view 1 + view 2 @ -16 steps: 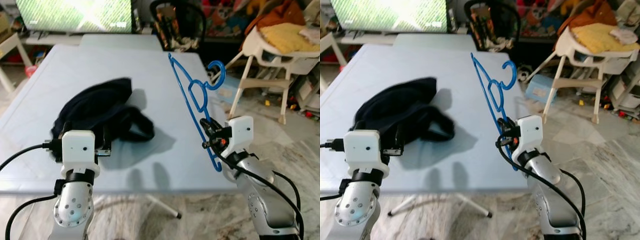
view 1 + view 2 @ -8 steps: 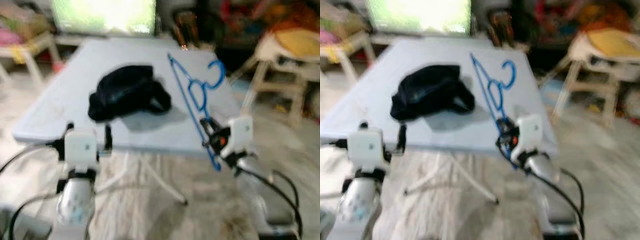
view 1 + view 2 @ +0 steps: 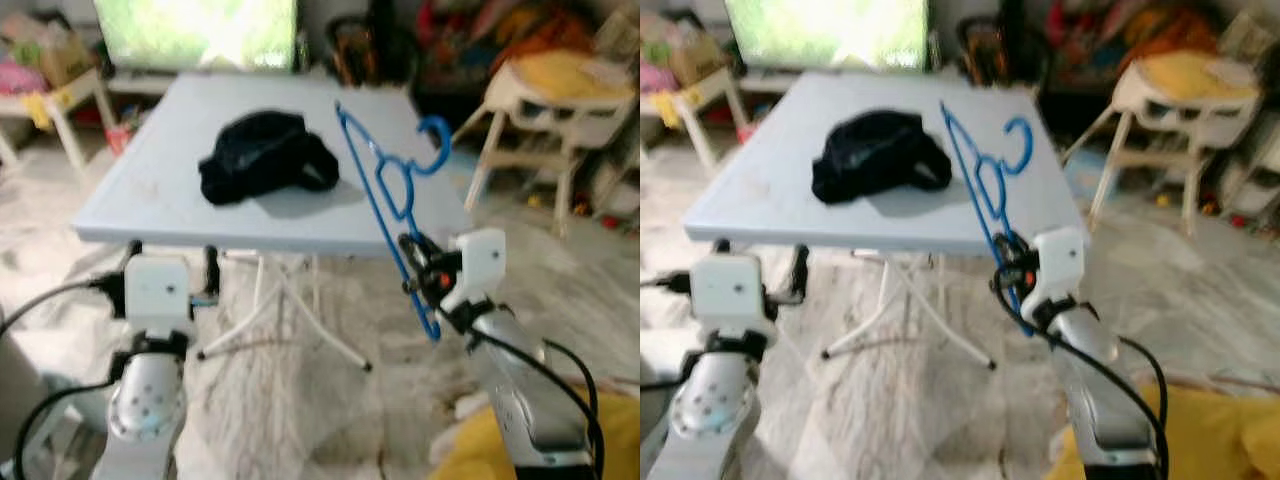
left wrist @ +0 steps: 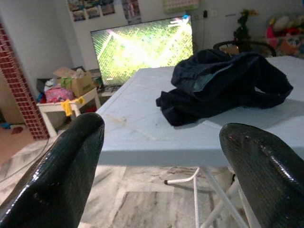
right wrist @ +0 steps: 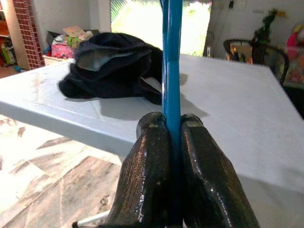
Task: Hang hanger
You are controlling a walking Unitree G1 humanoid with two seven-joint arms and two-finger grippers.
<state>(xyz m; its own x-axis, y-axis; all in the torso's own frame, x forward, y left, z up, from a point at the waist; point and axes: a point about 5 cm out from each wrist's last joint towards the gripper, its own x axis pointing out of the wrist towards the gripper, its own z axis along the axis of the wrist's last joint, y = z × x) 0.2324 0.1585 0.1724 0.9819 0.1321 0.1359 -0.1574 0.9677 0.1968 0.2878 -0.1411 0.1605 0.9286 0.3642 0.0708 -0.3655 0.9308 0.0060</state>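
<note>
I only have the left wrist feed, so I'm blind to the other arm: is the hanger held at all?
Observer: Yes. The right hand is shut on the blue hanger, fingers pinching its sloping shoulder arm.
Operator: Which way is the hook pointing?
Observer: Up and away from the robot, at the hanger's top end, held in the air in front of the light blue table.
Operator: I see dark cloth on the table. Is the hanger touching it?
Observer: No, the dark garment lies on the tabletop, apart from the hanger.
Operator: And my left hand?
Observer: The left hand is open, holding nothing, short of the table's near edge.
</note>
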